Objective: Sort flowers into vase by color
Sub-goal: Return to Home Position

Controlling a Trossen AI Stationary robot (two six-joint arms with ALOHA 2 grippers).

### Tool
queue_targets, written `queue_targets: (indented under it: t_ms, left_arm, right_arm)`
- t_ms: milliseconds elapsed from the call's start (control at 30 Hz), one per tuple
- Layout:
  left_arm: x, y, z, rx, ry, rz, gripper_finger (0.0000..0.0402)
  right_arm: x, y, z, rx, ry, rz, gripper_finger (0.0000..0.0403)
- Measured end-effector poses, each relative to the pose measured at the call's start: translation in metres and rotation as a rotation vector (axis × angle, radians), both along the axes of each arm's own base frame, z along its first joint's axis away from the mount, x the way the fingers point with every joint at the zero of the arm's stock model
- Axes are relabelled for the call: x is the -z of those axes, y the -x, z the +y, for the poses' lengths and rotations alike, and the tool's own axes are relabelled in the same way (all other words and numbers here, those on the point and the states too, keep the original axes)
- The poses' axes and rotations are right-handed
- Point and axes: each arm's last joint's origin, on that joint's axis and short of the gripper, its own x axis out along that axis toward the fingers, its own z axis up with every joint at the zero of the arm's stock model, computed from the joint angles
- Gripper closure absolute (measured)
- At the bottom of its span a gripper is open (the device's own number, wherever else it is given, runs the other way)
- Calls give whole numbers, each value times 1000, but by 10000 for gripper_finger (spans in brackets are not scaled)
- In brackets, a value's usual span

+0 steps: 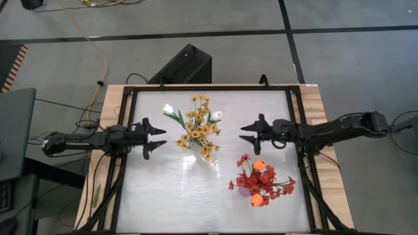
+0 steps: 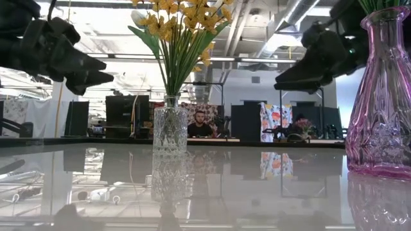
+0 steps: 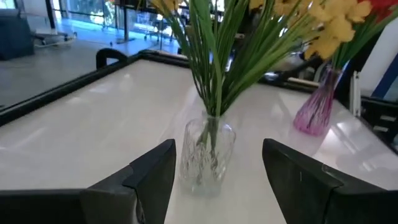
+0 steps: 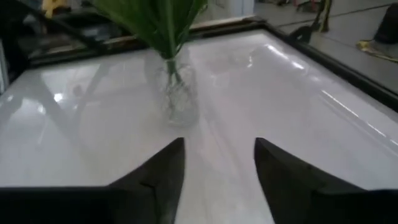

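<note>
A clear cut-glass vase (image 2: 170, 131) stands upright on the table's middle and holds yellow blossom sprays (image 1: 199, 127) and white tulip buds (image 1: 169, 109) by their green stems. A pink glass vase (image 2: 380, 102) stands at the near right and holds red sprays (image 1: 277, 186) and orange tulip buds (image 1: 258, 166). My left gripper (image 1: 159, 138) is open and empty, left of the clear vase (image 3: 208, 152), above the table. My right gripper (image 1: 245, 132) is open and empty, right of the clear vase (image 4: 177, 93).
The white tabletop (image 1: 163, 196) has a dark raised frame (image 1: 127, 91) around it. A black box (image 1: 183, 65) stands beyond the far edge. A person (image 2: 201, 125) sits in the room behind the table. Bare table lies at the near left.
</note>
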Motion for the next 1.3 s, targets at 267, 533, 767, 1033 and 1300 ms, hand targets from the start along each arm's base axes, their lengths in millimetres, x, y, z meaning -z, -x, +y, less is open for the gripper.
queue_targets:
  t_ms: [267, 533, 767, 1033, 1300]
  left_arm:
    - [-6, 4, 1, -22, -49, -59, 172]
    - [-6, 4, 0, -18, -6, -68, 172]
    - [-5, 4, 0, -15, -1, -66, 172]
    - [-5, 4, 0, -16, -1, -65, 172]
    - [-5, 4, 0, -17, -1, -65, 172]
  right_arm:
    - [4, 23, -10, 32, 9, -60, 376]
    - [8, 45, -22, 20, -48, -30, 382]
    - [5, 66, -30, 115, -88, -13, 386]
    - [2, 79, -26, 143, -123, -37, 384]
    - [7, 96, -21, 215, -175, 2, 384]
